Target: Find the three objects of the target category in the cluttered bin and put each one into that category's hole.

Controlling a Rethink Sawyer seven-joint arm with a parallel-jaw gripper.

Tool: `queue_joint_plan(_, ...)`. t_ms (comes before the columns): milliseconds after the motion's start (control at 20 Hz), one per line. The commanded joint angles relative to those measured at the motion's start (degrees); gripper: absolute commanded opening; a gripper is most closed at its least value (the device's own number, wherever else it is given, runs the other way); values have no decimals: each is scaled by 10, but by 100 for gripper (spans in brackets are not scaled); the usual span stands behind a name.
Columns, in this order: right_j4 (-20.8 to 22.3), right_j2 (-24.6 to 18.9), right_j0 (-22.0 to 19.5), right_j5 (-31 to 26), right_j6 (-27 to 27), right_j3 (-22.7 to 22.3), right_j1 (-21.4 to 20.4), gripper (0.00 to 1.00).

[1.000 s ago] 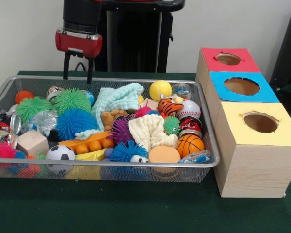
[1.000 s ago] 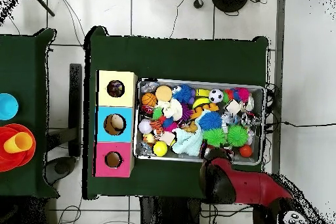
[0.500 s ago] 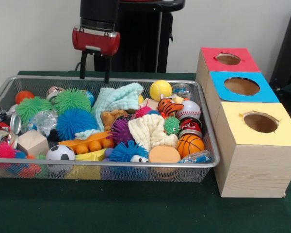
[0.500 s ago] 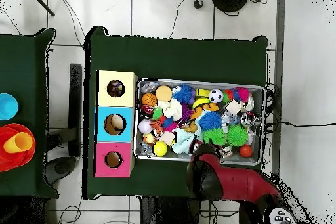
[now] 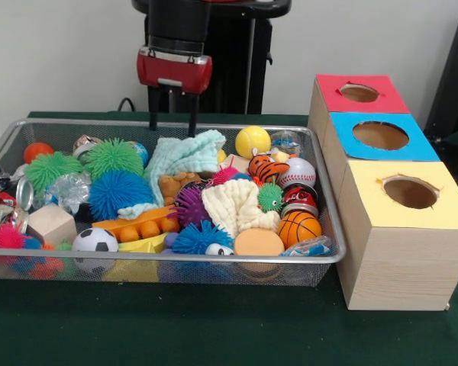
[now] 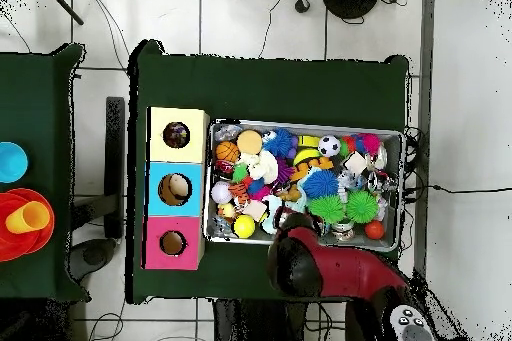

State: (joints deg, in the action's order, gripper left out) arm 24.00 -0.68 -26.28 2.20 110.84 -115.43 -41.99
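- Red-and-black end effector [image 5: 172, 114] poised above the far rim of the wire bin [image 5: 175, 259], its two prongs apart and empty.
- Front view: pale teal cloth [image 5: 185, 155] directly below the tips and a little toward the row of holed boxes [image 5: 401, 259]; crumpled, soft, no clear long axis. Target category not told by the scene, so taken only as the likeliest first pick.
- Overhead view: prongs hidden under the arm [image 6: 320, 267], which overlaps the bin's [image 6: 305, 124] robot-side edge; boxes [image 6: 152, 188] just beside the bin's end.
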Motion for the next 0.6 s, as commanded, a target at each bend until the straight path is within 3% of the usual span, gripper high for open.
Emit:
queue_joint_plan(50, -35, -32, 14, 22, 88, 47, 38, 100)
queue_joint_plan(250, -33, -19, 22, 50, 86, 55, 63, 100)
queue_joint_plan(600, -23, 17, 30, 140, 82, 81, 152, 100)
